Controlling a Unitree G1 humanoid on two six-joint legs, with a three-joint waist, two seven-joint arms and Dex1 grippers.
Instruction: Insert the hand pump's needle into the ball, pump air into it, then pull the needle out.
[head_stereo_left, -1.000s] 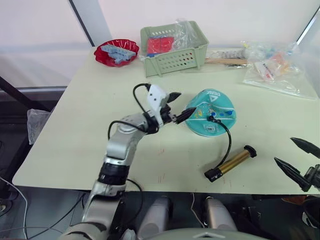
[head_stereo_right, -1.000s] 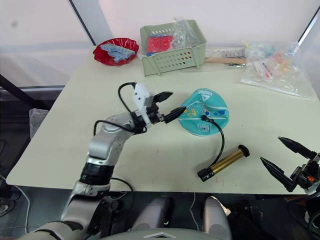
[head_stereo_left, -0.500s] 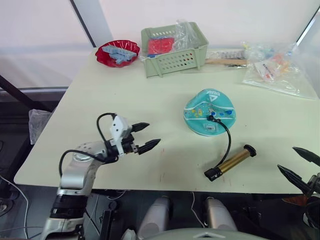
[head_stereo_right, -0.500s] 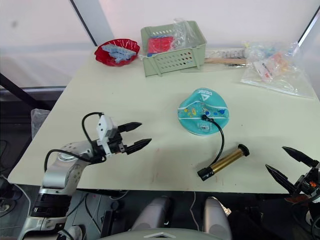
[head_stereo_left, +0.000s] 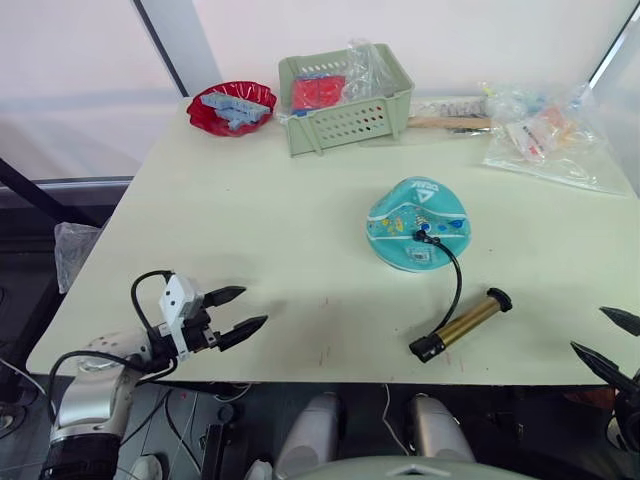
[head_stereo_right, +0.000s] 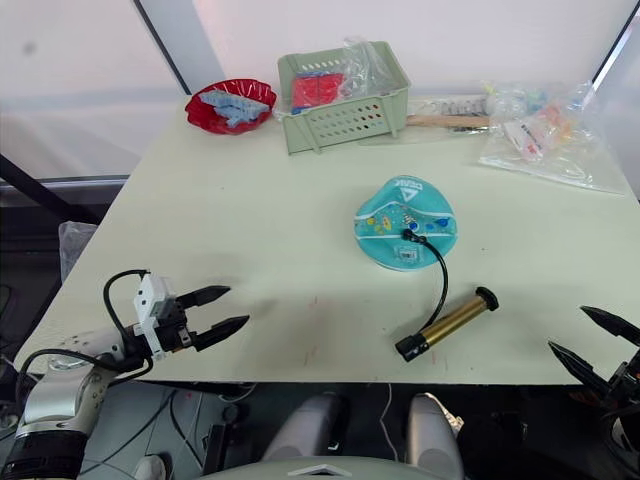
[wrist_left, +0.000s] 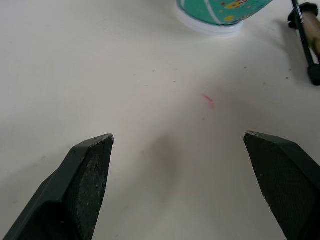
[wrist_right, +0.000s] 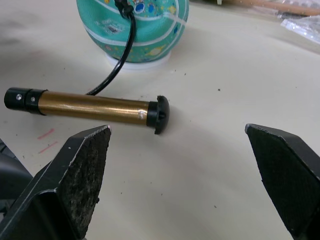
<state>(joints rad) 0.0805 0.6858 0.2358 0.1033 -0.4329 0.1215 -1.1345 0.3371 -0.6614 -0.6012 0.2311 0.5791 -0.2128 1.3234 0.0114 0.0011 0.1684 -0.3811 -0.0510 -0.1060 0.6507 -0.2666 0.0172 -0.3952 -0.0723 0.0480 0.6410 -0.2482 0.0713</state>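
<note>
Ball (head_stereo_left: 418, 223) sat mid-table on a white ring, needle fitting (head_stereo_left: 424, 238) seated in its top; hose looped down to hand pump (head_stereo_left: 462, 324) lying flat near front edge. Left gripper (head_stereo_left: 232, 311) wide, empty, at the near left corner. Right gripper (wrist_right: 180, 170) wide, empty, facing the pump. Judged: ball soft, apt to roll; needle thin, bendable; smooth barrel best gripped mid-length
</note>
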